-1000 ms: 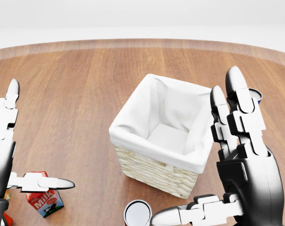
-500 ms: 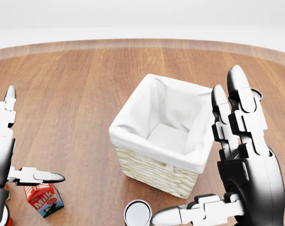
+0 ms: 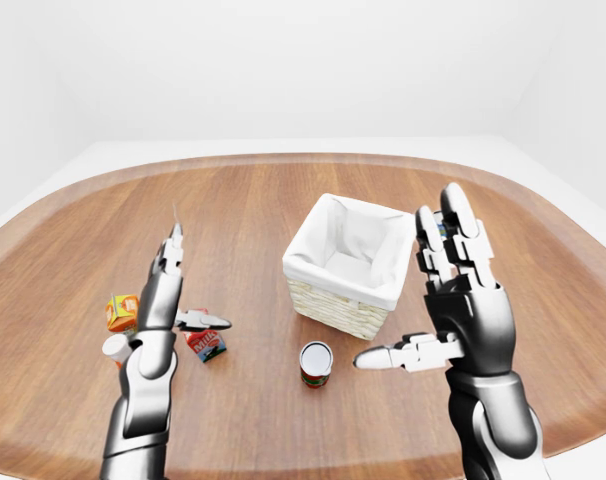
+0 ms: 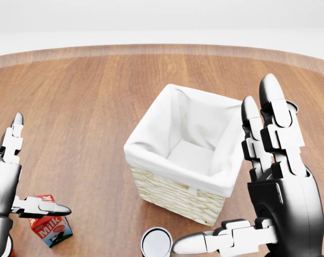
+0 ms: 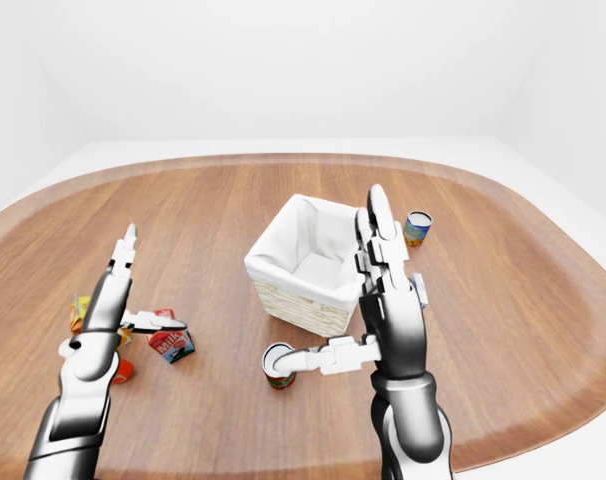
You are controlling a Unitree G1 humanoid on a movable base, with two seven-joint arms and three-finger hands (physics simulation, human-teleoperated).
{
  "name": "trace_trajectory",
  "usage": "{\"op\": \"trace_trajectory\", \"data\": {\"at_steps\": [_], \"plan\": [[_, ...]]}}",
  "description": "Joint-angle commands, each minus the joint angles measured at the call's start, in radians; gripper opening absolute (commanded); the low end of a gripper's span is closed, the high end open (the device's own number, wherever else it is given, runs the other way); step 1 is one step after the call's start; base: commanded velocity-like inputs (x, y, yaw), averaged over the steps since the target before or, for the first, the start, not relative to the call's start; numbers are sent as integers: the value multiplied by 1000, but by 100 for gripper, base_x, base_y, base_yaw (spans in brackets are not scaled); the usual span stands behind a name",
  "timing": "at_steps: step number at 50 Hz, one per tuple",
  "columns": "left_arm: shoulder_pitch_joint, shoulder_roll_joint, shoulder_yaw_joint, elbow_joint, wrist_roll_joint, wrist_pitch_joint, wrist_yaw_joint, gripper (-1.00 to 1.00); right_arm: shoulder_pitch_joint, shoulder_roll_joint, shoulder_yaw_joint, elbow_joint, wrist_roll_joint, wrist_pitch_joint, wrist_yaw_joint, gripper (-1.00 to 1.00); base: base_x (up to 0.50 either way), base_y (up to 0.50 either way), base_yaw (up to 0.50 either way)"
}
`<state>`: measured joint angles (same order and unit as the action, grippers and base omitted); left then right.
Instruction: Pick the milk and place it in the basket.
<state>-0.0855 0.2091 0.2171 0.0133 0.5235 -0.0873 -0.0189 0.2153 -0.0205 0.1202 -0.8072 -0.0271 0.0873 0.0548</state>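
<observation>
Lower now than a second ago: left hand [image 4: 9,184], sunk toward the milk [image 4: 51,226] with thumb stretched just over the carton's red gable, fingers spread wide and closed on nothing. Unchanged between frames: right hand [image 4: 277,182], also splayed open and empty, raised beside the basket [image 4: 183,155]; likewise carton, basket and can [image 3: 316,362], all resting where they were. Milk near the table's [image 3: 253,200] near-left edge in the left-eye view, tilted or lying on the wood, well apart from the basket at the table's middle, with an orange carton [image 3: 121,311] and a small white-capped item close by toward the left rim. Probably light, stiff-walled cardboard with smooth printed faces, so somewhat slippery and liable to skid or topple under a one-sided push; not fragile, though a hard squeeze could dent it. Best taken across two opposite flat sides near mid-height, thumb against one face and fingers against the other, clear of the sloping gable. No contact with the carton evident yet.
</observation>
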Motion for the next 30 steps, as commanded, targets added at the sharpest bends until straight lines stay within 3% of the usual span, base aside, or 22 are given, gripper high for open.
{"op": "trace_trajectory", "data": {"at_steps": [1, 17, 30], "plan": [[35, 7, 9, -7, 38, 0, -42, 100, -3, 2, -2, 3, -1, 0, -3, 100, 0, 0, 0], [68, 1, 10, 24, 89, 0, -61, 100, 0, 0, 7, 2, -5, 0, -6, 100, 0, 0, 0], [21, 24, -6, 178, 95, 0, 1, 100, -2, -1, 8, 4, -4, 0, -5, 100, 0, 0, 0]]}}
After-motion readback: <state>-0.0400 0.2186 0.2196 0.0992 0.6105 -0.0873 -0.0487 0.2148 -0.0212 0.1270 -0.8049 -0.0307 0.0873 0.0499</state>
